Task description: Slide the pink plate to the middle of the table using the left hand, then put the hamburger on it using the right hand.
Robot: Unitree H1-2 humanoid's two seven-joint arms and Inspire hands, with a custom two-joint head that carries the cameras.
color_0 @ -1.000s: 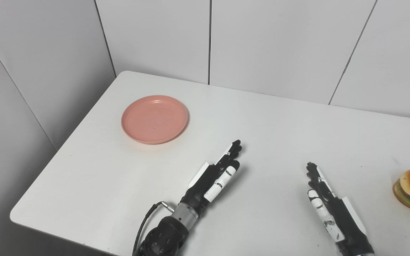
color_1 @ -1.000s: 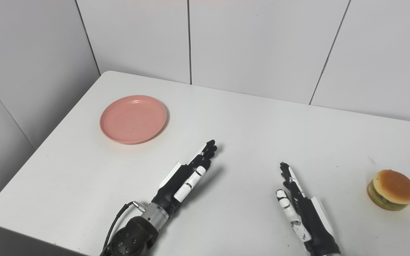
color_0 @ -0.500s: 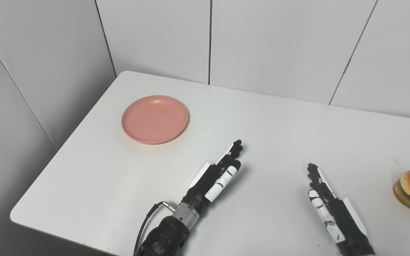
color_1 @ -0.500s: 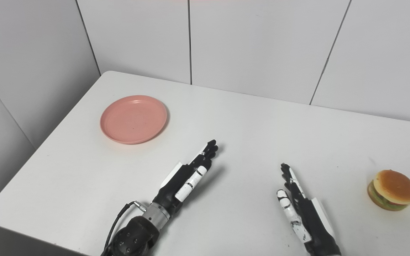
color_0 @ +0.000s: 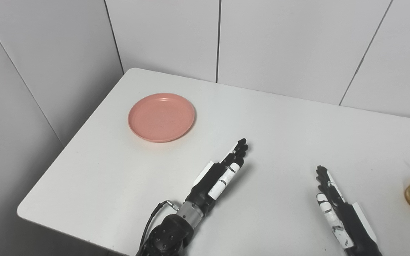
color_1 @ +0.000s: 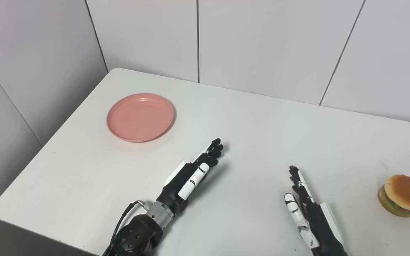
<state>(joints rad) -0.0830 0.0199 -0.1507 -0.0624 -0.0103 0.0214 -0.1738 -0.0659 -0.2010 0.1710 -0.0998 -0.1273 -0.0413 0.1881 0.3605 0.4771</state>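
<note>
Nothing on the table (color_1: 255, 117) has really moved since the earlier frames; only the camera has turned a little to the left, so everything sits further right in the picture. Both hands stay low over the table, holding nothing. On the left hand (color_1: 190, 174) the fingers are straight and pressed together, pointing up and right. On the right hand (color_1: 308, 209) the fingers are also straight and close together. The pink plate (color_1: 140, 117) lies near the far left corner, well apart from the left hand. The hamburger (color_1: 403, 195) stands at the right edge, apart from the right hand.
</note>
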